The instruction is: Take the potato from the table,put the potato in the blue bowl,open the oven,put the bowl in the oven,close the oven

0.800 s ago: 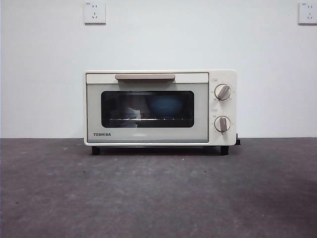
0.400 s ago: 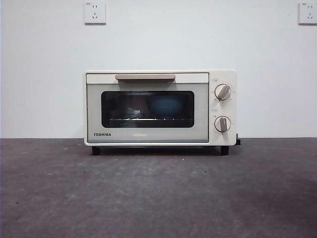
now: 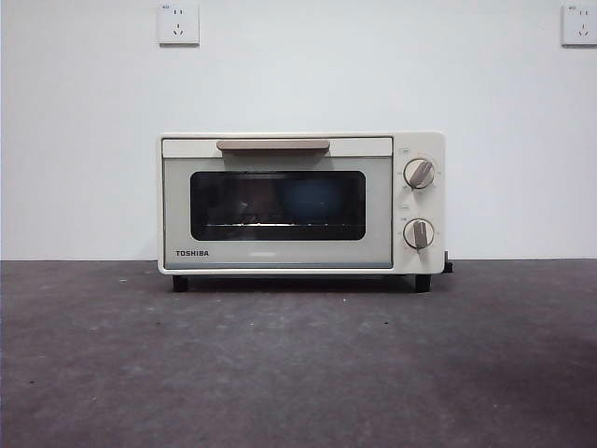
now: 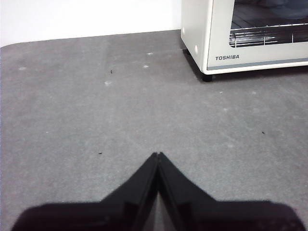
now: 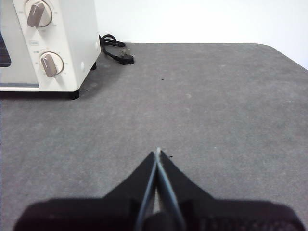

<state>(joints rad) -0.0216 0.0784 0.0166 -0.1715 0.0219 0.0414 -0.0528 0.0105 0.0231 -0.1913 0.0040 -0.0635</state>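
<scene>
Although the oven (image 3: pixel 301 203) stands with its door shut and the blue bowl (image 3: pixel 312 199) shows dimly through the dark glass on the wire rack, toward the knob side of the chamber, nothing is in hand at this moment. To the oven's left, the left gripper (image 4: pixel 158 156) hangs over bare table (image 3: pixel 298 364) well apart from the oven's near corner, its two black jaws pressed tip to tip with nothing between them. On the oven itself, the beige bar handle (image 3: pixel 273 145) runs along the top of the door, above the window; the two round knobs (image 3: pixel 419 174) sit one over the other at the oven's right end. To the oven's right, the right gripper (image 5: pixel 157 153) waits over the table, jaws likewise closed together and empty, with a black power plug (image 5: pixel 126 58) lying behind the oven's right rear corner.

The potato cannot be made out; it is presumably inside the bowl, hidden by the glass's tint and the bowl's wall.

By my judgement the task looks finished. Should the bowl need handling, it seems glossy, stiff and probably slippery and breakable, best pinched at the rim. The door would be taken by its bar handle, which offers a firm, rigid hold.
</scene>
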